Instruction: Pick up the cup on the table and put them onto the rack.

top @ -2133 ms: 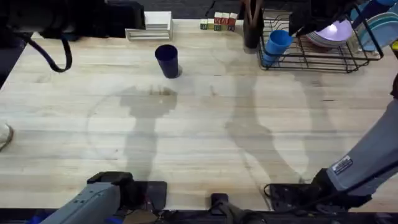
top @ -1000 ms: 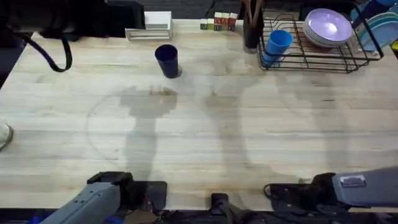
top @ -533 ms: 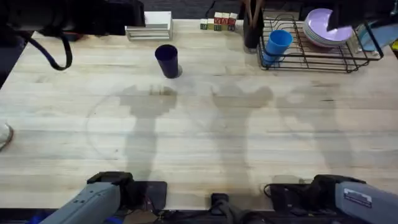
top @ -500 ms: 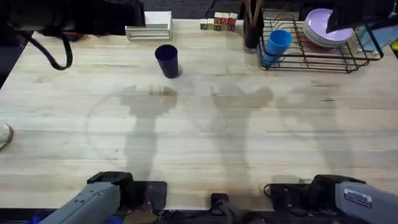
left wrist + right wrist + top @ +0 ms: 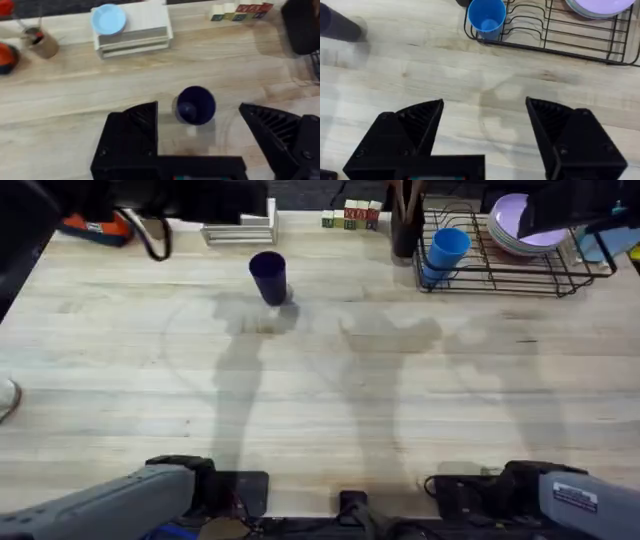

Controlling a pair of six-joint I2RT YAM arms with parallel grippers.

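Dark cup: a navy cup (image 5: pixel 268 277) stands upright on the table (image 5: pixel 320 400), open mouth up, toward 11 o'clock from the table's middle in the overhead view, well apart from the rack.
Rack: the black wire rack (image 5: pixel 500 270) sits at the far edge toward 1 o'clock, with a light blue cup (image 5: pixel 444 252) already at its near left corner and a purple plate (image 5: pixel 525 225) farther in.
Left gripper: the left gripper (image 5: pixel 200 130) hangs above the navy cup (image 5: pixel 194 105), fingers spread wide and holding nothing; in its wrist view the cup lies between the two fingers but nearer the far side.
Right gripper: the right gripper (image 5: pixel 485 125) is also spread apart and empty, over bare wood, with the rack (image 5: pixel 555 35) and the light blue cup (image 5: pixel 486 19) beyond it.
Step in hand: by my reading, lining up on the navy cup for a grasp.
How to do it well: centre the cup between the fingers before descending, come down straight, and let one finger pass each side of the wall without nudging it. Grip around the mid-body; a plastic cup may be slippery.
Watch out: the white stand (image 5: pixel 132 30) with its small blue plate (image 5: pixel 108 19) lies behind the cup, so any push toward 12 o'clock risks a knock.
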